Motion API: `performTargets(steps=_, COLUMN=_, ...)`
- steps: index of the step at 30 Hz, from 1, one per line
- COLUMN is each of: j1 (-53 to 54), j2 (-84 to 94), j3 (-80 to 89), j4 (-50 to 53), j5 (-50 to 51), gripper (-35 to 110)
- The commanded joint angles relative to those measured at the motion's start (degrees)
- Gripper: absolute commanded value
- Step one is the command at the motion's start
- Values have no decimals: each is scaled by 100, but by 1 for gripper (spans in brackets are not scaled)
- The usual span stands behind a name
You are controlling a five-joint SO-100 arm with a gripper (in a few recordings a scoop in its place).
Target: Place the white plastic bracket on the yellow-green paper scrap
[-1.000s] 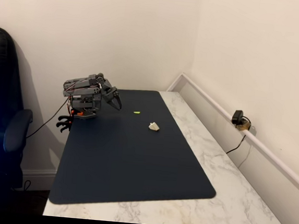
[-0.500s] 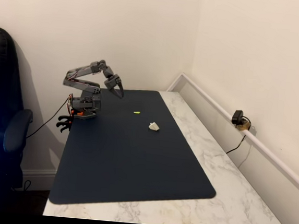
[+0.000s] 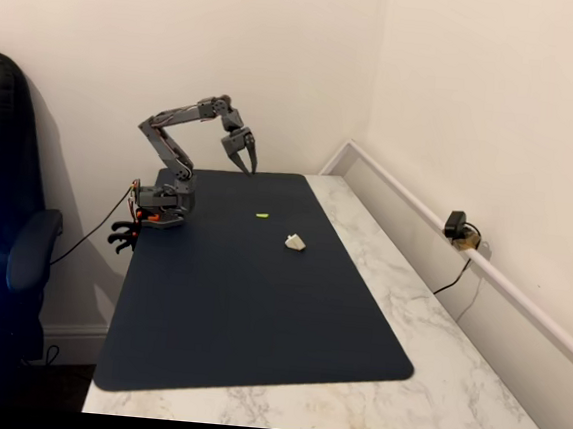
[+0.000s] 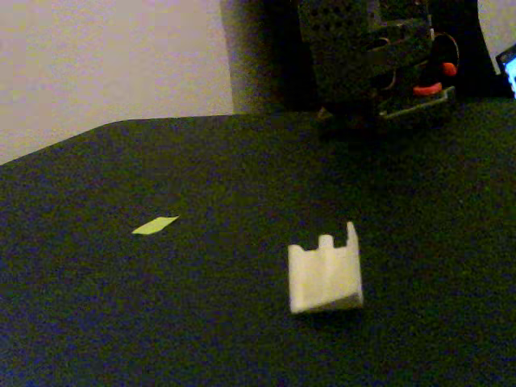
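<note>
The white plastic bracket [image 3: 295,241] [image 4: 326,276] lies on the dark mat [image 3: 249,302], a small off-white wedge with notched top. The yellow-green paper scrap [image 3: 262,214] [image 4: 155,225] lies flat on the mat a short way from it, up and to the left in a fixed view. The grey arm reaches up and right from its base [image 3: 161,209] at the mat's far left corner. Its gripper [image 3: 247,165] hangs in the air above the mat's far edge, fingers pointing down, slightly open and empty, well apart from both pieces.
The mat covers most of a white marble table [image 3: 428,317] set in a room corner. A small camera [image 3: 456,227] sits by the right wall rail. A dark chair [image 3: 7,250] stands left of the table. The arm's base [image 4: 379,56] rises to the left of the pieces.
The arm has unfolded from its tucked pose, and the gripper has risen and moved right toward the mat's far edge. Bracket and scrap have not moved.
</note>
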Motion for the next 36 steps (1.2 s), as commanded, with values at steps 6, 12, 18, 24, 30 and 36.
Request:
performTargets(steps=6, j1=-580, j2=-809, j3=-1406, j4=492, j5=677, gripper=7)
performTargets(steps=12, j1=-721, j2=-2065, j3=-2619, j4=870, j5=844, gripper=4)
performTargets(steps=18, j1=-782, j2=-3138, j3=-4280, j4=1608, j5=563, gripper=4)
performTargets(steps=24, j1=-765, j2=-3929, j3=-5124, j4=2101, j5=782, gripper=4)
performTargets(steps=30, j1=-1090, j2=-4632, j3=-5265, j4=1793, j5=1169, gripper=6)
performTargets(steps=36, j1=-1433, j2=-5634, j3=-5924, j4=1573, j5=1731, gripper=18)
